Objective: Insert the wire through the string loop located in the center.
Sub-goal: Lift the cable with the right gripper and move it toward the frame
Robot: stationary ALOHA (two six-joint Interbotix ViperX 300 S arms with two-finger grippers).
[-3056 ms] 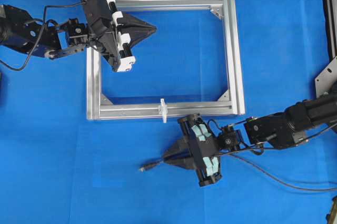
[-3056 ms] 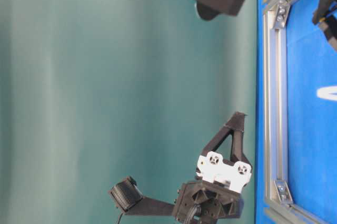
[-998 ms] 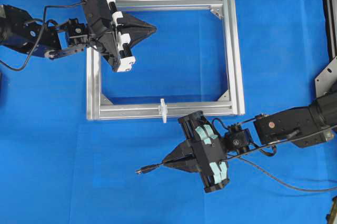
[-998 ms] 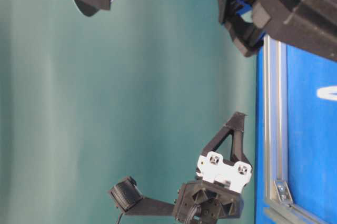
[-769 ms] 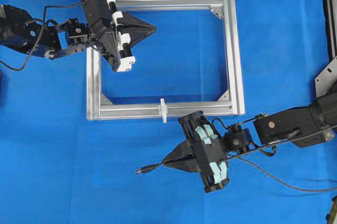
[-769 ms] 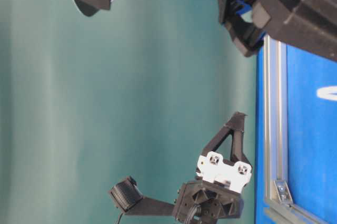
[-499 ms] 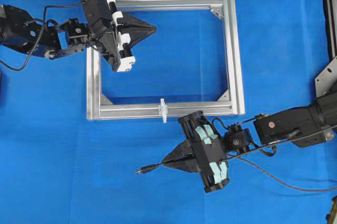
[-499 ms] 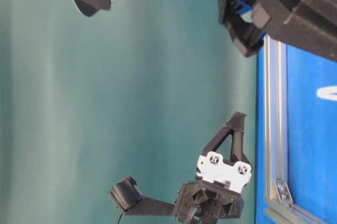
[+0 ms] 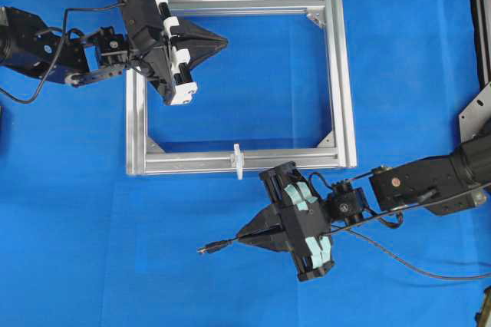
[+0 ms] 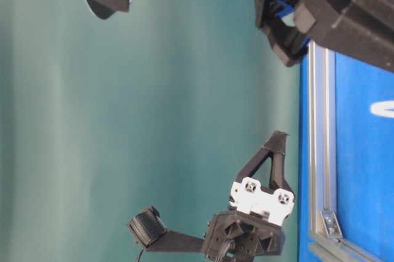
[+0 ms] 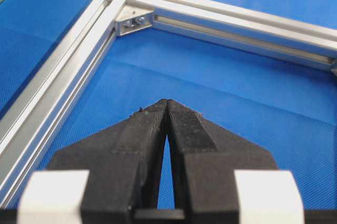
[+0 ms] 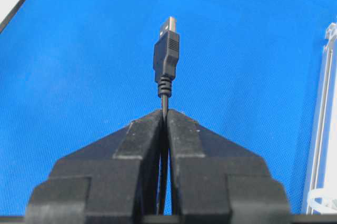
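Observation:
The wire (image 9: 414,267) is a thin black cable ending in a dark plug (image 9: 212,247) that sticks out leftward. My right gripper (image 9: 239,236) is shut on the wire just behind the plug (image 12: 166,56), below and right of the string loop. The string loop (image 9: 238,160) is a small white piece on the near bar of the silver frame (image 9: 341,81); its edge shows at the right wrist view's lower right (image 12: 321,203). My left gripper (image 9: 225,40) is shut on nothing over the frame's far left corner, its fingertips (image 11: 167,103) pressed together above the blue mat.
Blue mat (image 9: 92,250) covers the table. Silver corner brackets (image 11: 135,20) sit inside the frame's corners. A metal bracket (image 9: 477,116) lies at the right edge. The table-level view shows the left arm's gripper (image 10: 275,146) beside the frame bar (image 10: 321,145).

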